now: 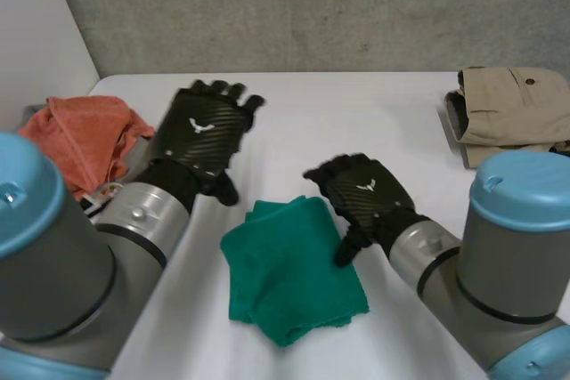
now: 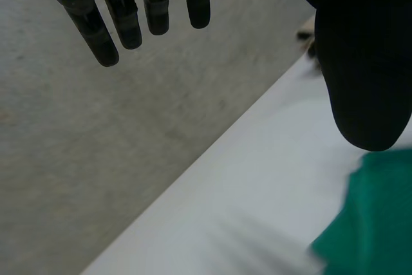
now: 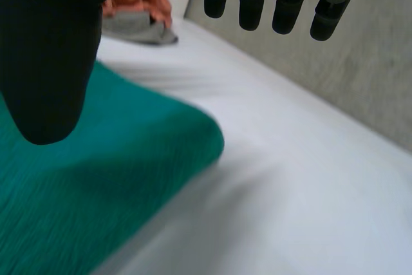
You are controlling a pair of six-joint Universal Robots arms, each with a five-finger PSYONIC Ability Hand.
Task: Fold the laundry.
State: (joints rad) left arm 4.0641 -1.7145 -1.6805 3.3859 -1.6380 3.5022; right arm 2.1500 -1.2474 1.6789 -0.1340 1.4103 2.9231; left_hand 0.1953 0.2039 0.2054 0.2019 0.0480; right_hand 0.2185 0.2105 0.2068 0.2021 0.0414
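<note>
The arms are grey cylinders with black bands and light-blue caps. The left hand and right hand are black, their woven-pattern backs each bearing a white emblem.

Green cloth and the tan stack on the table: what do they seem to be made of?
The green cloth looks like soft terry or microfibre towelling, matte, with a fine ribbed nap visible in the right wrist view. The tan stack looks like smooth woven cotton, judging by its flat, crisp folds.
</note>
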